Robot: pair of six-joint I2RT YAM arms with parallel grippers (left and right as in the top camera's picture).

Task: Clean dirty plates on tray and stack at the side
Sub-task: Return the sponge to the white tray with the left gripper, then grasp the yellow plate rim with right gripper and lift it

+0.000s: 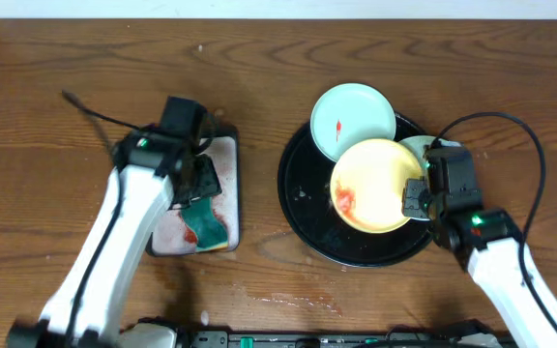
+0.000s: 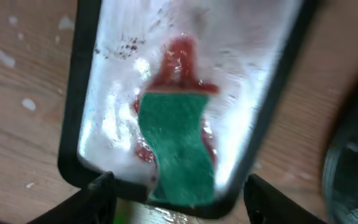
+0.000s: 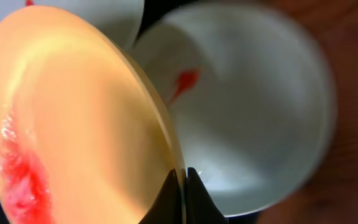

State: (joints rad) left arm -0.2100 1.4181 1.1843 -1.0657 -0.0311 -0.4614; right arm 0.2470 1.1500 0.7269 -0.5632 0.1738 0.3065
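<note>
Left arm: we see a long white rounded shell with black joints at its ends.
Left wrist block: black and boxy, at the shell's 1 o'clock end.
Left light: a small green dot on the black joint.
Left cable: thin and black, running off toward 10 o'clock.
Left gripper: black wedge-shaped ends, seen at 7 and 5 o'clock in the wrist view.
Right arm: we see a matching white shell.
Right wrist block: black and boxy, at the shell's 11 o'clock end.
Right light: a green dot.
Right cable: a thin black loop, arching from 12 round to 3 o'clock.
Right gripper: black tapered ends, seen at 6 o'clock in the wrist view.
</note>
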